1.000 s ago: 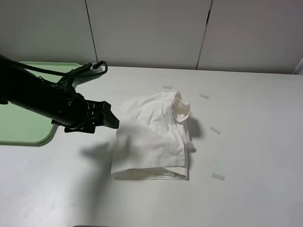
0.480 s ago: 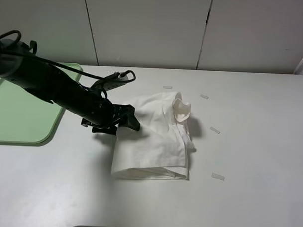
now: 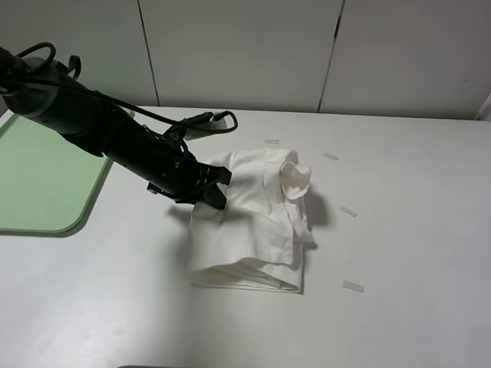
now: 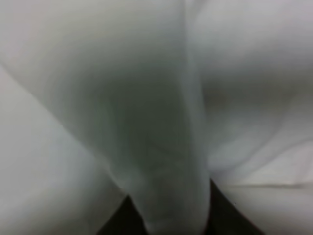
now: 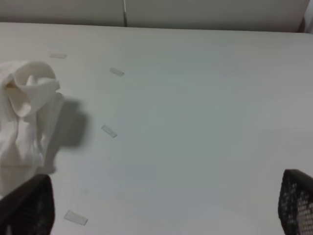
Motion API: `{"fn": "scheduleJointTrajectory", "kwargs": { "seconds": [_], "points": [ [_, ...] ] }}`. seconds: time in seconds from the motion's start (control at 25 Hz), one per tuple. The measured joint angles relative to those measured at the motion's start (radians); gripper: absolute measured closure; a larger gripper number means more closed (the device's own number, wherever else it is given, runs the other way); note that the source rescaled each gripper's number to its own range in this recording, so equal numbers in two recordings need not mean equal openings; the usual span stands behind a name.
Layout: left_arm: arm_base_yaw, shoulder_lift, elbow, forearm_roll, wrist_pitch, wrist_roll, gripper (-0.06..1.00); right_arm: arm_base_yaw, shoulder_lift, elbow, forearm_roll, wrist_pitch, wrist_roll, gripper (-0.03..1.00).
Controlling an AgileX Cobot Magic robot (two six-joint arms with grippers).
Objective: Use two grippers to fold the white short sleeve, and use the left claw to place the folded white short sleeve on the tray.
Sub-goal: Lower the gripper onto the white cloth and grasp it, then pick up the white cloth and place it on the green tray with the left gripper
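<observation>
The white short sleeve (image 3: 256, 225) lies folded and wrinkled in the middle of the table, its collar (image 3: 294, 178) curled up at the back right. My left gripper (image 3: 217, 187) is at the shirt's left edge, fingers closed on a fold of the cloth. In the left wrist view a fold of the shirt (image 4: 156, 98) fills the frame, running down between the two black fingertips (image 4: 117, 223). The pale green tray (image 3: 36, 177) sits at the far left. My right gripper (image 5: 161, 215) is open and empty, right of the shirt (image 5: 24, 112); it is out of the exterior view.
Small white tape strips (image 3: 352, 285) (image 3: 348, 211) (image 3: 331, 156) lie on the white table (image 3: 405, 238) right of the shirt, one more (image 3: 271, 141) behind it. A white panelled wall stands behind the table.
My left arm swung right from beside the tray to the shirt's left edge and pushed into it. The shirt's lower left corner shifted slightly right.
</observation>
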Motion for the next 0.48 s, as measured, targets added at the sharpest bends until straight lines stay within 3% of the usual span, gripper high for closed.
{"fn": "scheduleJointTrajectory", "kwargs": {
  "seconds": [0.12,0.24,0.28,0.32,0.4,0.48],
  "points": [
    [-0.001,-0.008,-0.016,0.075,0.001,-0.019,0.8,0.0,0.0,0.0,0.001,0.0,0.0,-0.03],
    [-0.001,-0.034,-0.04,0.236,0.001,-0.065,0.8,0.0,0.0,0.0,0.001,0.0,0.0,-0.03],
    [-0.001,-0.049,-0.051,0.326,0.001,-0.092,0.8,0.0,0.0,0.0,0.001,0.0,0.0,-0.03],
    [-0.001,-0.067,-0.064,0.466,0.003,-0.124,0.8,0.0,0.0,0.0,0.001,0.0,0.0,-0.03],
    [0.012,-0.131,-0.098,0.815,0.02,-0.287,0.8,0.0,0.0,0.0,0.001,0.0,0.0,-0.03],
    [0.034,-0.167,-0.114,1.081,0.032,-0.416,0.8,0.0,0.0,0.0,0.001,0.0,0.0,-0.03]
  ]
}}
